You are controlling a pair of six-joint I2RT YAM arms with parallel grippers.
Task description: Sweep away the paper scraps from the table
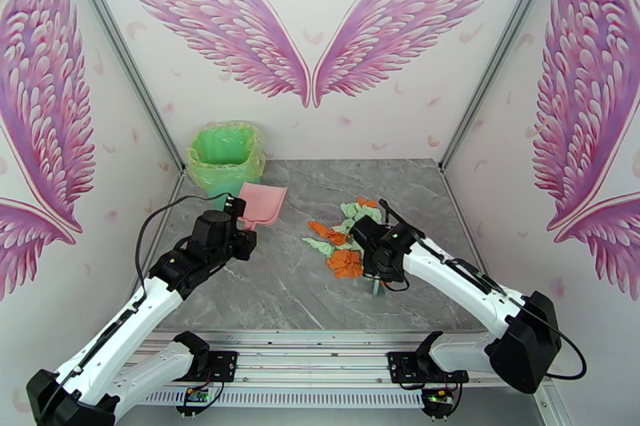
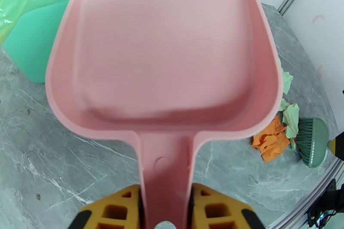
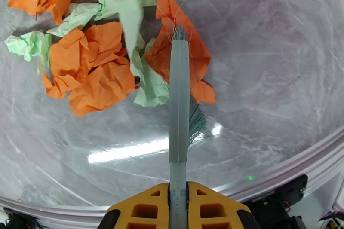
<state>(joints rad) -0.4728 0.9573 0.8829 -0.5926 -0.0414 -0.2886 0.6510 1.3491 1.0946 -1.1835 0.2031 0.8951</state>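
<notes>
Paper scraps (image 1: 340,240), crumpled bits of bright orange and pale green, lie in one loose heap on the flat grey marble table (image 1: 280,292), a little right of the middle. On the left, the pink plastic dustpan (image 2: 163,53) is empty and sits well apart from the heap, near the green bin with a plastic bag (image 1: 226,157). To do this step well, I think the dustpan should come close to the heap, with its open edge flat on the table and facing the scraps, so nothing slips under. Then the teal hand brush (image 3: 179,96) should push from the right side of the heap towards the dustpan, in short soft strokes, so the light paper does not fly off. The left claw (image 2: 164,210) is closed tight on the dustpan's handle, and its arm reaches forward with the pan held out in front. The right claw (image 3: 178,204) is closed tight on the brush handle. Its arm bends in from the right, with the bristles just beside the heap.
</notes>
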